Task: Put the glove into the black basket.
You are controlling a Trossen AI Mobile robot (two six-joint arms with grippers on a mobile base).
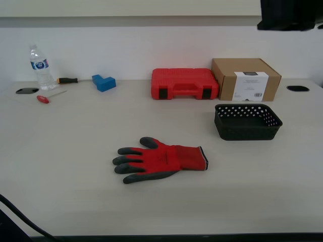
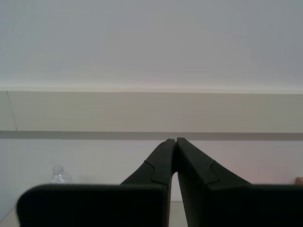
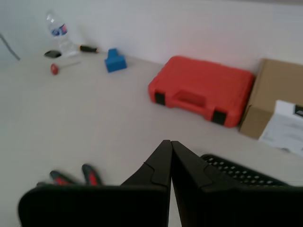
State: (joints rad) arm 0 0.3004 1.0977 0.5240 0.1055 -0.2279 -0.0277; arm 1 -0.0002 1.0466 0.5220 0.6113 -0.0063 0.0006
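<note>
Glove point(image 1: 161, 160) not yet grasped.
Both grippers point(image 3: 170, 142) point(image 2: 176, 139) were held closed and empty; opening and descent were judged needed before the basket point(image 1: 247, 121).

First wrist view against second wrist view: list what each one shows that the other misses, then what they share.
Only the first wrist view shows the glove fingertips, the basket, the red case, the cardboard box, the blue block and the screwdrivers. Only the second wrist view shows the upper wall with its pale band. Both show a shut gripper, my first gripper and my second gripper, and the water bottle.
</note>
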